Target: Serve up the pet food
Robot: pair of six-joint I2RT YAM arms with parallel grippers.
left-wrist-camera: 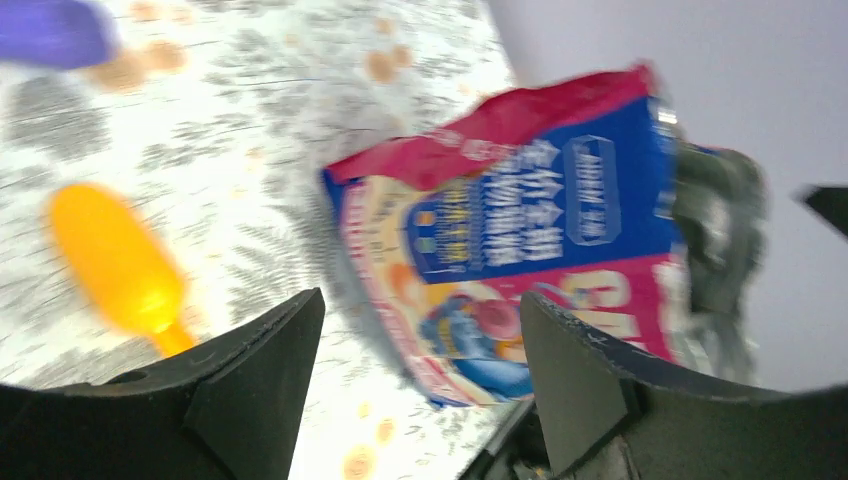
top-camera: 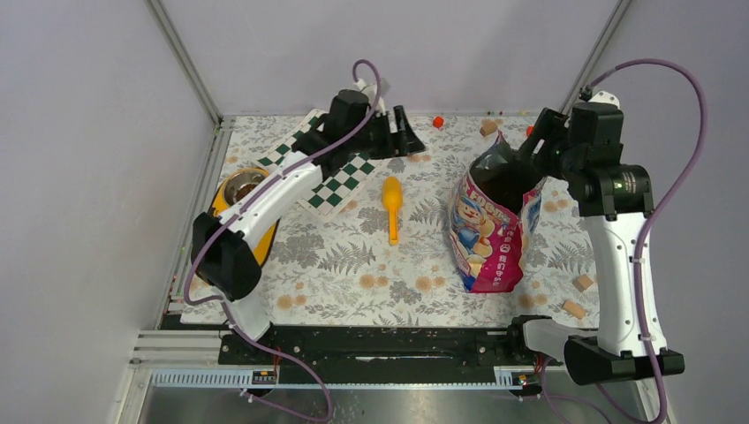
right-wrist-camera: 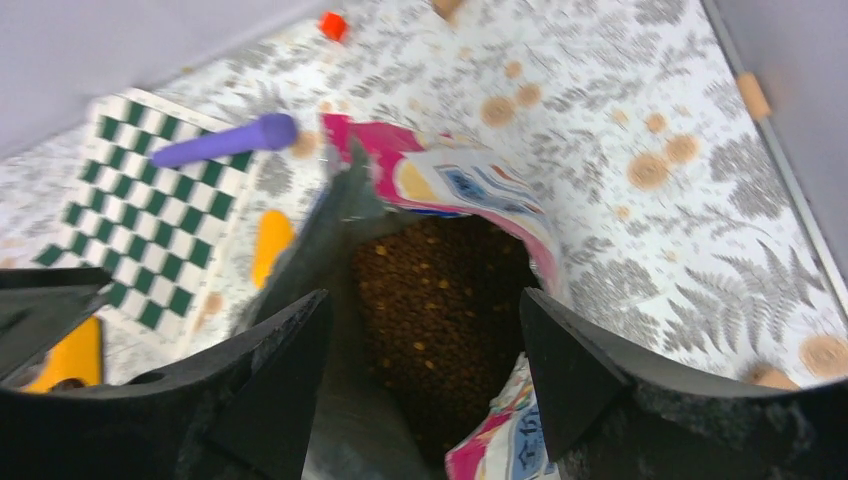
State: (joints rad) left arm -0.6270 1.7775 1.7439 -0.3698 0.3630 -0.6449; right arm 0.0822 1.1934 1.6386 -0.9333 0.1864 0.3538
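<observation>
The pet food bag (top-camera: pixel 488 231), pink and blue with a cartoon figure, stands upright at centre right with its top torn open. Dark-brown kibble (right-wrist-camera: pixel 440 300) fills it, seen from above in the right wrist view. My right gripper (top-camera: pixel 533 146) (right-wrist-camera: pixel 425 330) hovers open over the bag's mouth, one finger on each side of the opening, gripping nothing. My left gripper (top-camera: pixel 408 138) (left-wrist-camera: pixel 420 320) is open and empty at the far middle of the table, facing the bag (left-wrist-camera: pixel 530 230) and apart from it. The left wrist view is blurred.
An orange scoop (top-camera: pixel 392 208) (left-wrist-camera: pixel 115 260) lies left of the bag. A yellow feeder (top-camera: pixel 237 212) with a steel bowl (top-camera: pixel 243 184) sits at the left edge, beside a green checkered mat (top-camera: pixel 331 177). Small wooden blocks (top-camera: pixel 583 283) and red bits (top-camera: pixel 437 121) are scattered around.
</observation>
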